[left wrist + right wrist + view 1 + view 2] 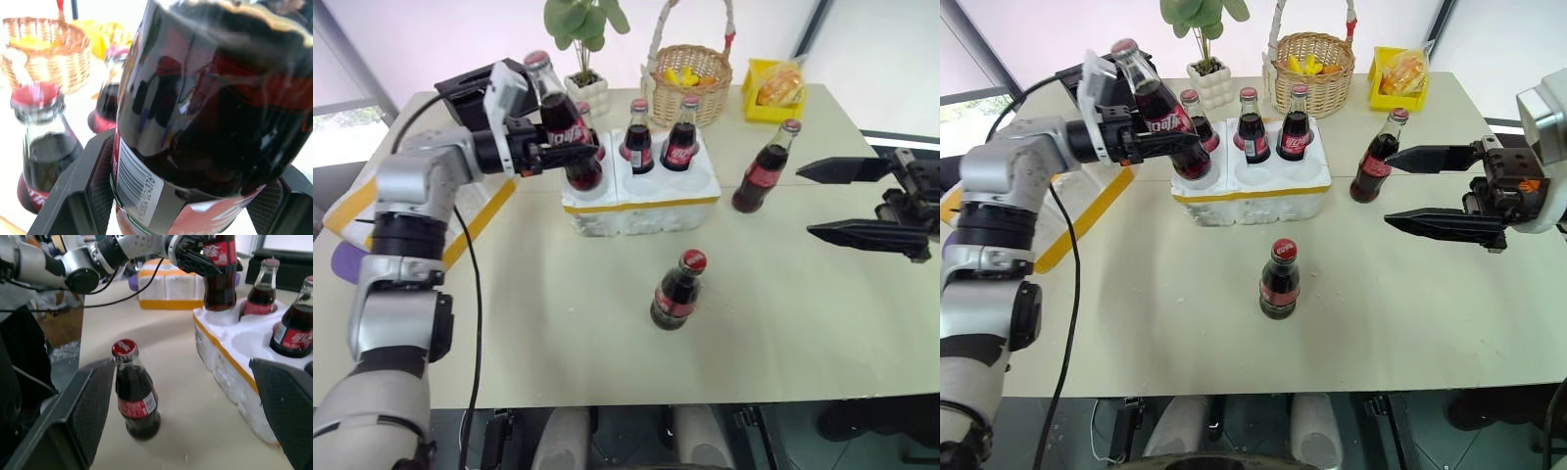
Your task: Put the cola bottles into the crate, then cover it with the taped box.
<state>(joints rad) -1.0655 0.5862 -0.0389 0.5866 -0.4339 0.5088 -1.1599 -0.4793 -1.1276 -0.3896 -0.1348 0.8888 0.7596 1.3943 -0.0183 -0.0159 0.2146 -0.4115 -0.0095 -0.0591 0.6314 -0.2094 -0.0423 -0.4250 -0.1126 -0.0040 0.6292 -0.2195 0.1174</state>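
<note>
Closest to me, one cola bottle [677,290] stands alone on the table [568,343]. Left gripper [551,147] is clamped on a tilted bottle [566,127] just over the crate [641,201], where three more already sit. Right gripper [1432,189] hangs spread wide, another bottle [1376,157] just beyond it. Taped box [460,220] lies under the left arm.

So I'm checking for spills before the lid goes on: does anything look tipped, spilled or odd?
No spill shows. The only thing askew is the cola bottle in the left gripper, held tilted over the crate. The other bottles stand upright, two of them outside the crate on the table.
</note>
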